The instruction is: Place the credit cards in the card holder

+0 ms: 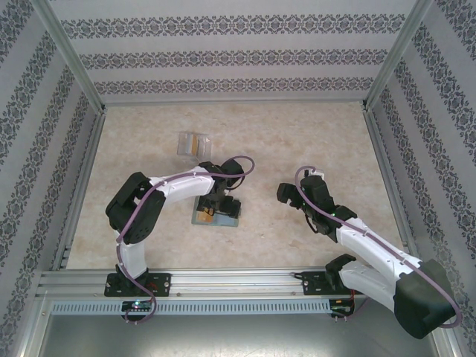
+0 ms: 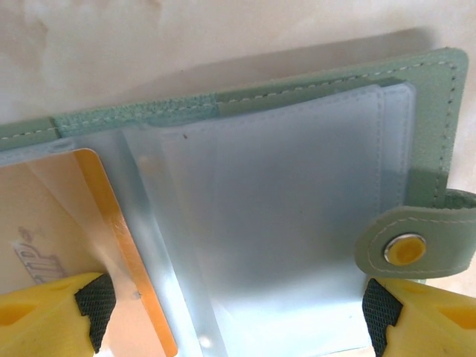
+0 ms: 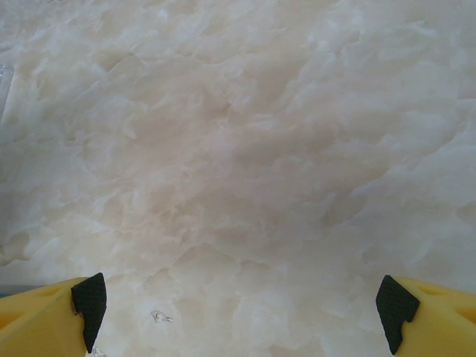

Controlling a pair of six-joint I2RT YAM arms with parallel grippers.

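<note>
hovering low over the card holder (image 2: 297,186), open mid-table with 1 orange card (image 2: 126,260) in its left side, the left gripper (image 2: 234,312) has fingers (image 2: 44,312) spread, probably to clear the pages, while the right gripper (image 3: 238,305) sits spread over bare table (image 3: 238,149).

My overhead camera sits above and behind my bases, looking down and forward across the pale marbled tabletop (image 1: 297,134) from well back. My left wrist camera peers past my yellow, black-padded fingertips (image 2: 91,306), very near the open sage-green fold-over card holder with clear plastic sleeves (image 2: 435,111), which the overhead view shares (image 1: 227,220). My right wrist camera faces the tabletop (image 3: 238,149) closely; I can't quite tell which patch.
</note>
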